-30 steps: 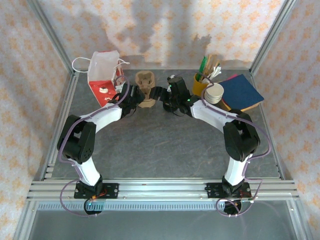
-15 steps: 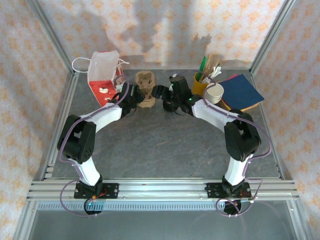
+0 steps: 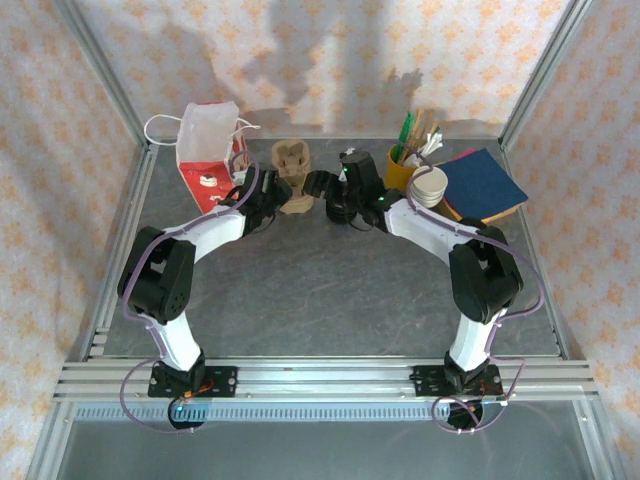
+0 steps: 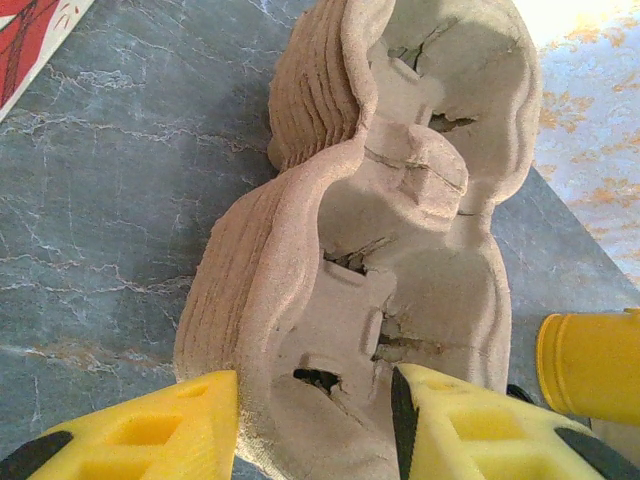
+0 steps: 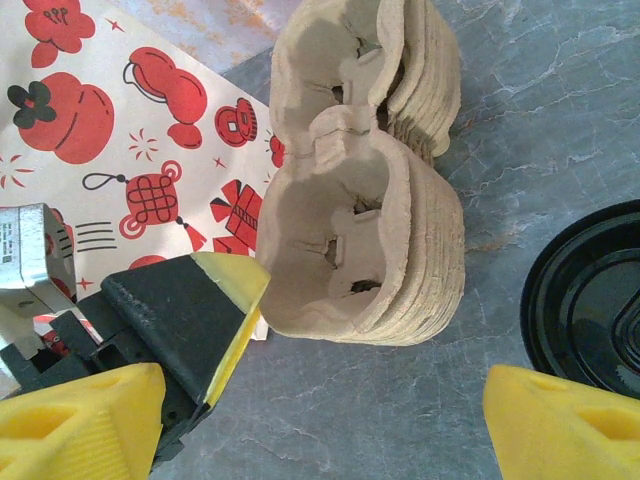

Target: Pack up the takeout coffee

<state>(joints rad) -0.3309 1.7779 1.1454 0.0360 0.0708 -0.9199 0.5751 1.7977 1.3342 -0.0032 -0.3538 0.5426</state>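
The takeout coffee (image 3: 339, 213) stands right of a stack of brown pulp cup carriers (image 3: 293, 180). Its black lid (image 5: 590, 300) shows at the right edge of the right wrist view. My left gripper (image 4: 315, 425) straddles the near wall of the carrier stack (image 4: 380, 230), one finger outside and one over the well, not yet closed on it. One of its fingers (image 5: 228, 290) touches the carrier rim (image 5: 350, 240). My right gripper (image 5: 320, 430) hovers open above bare table between the carriers and the coffee, holding nothing; from above it (image 3: 328, 198) is beside the cup.
A red-and-white paper bag (image 3: 205, 160) lies at the back left, close to the carriers. At the back right are a yellow cup of sticks and straws (image 3: 405, 165), a stack of white cups (image 3: 428, 187) and blue and pink booklets (image 3: 482, 185). Metal frame rails edge the table.
The left jaws have narrowed slightly on the carrier stack, which shifted a little. The right gripper has edged slightly toward the back.
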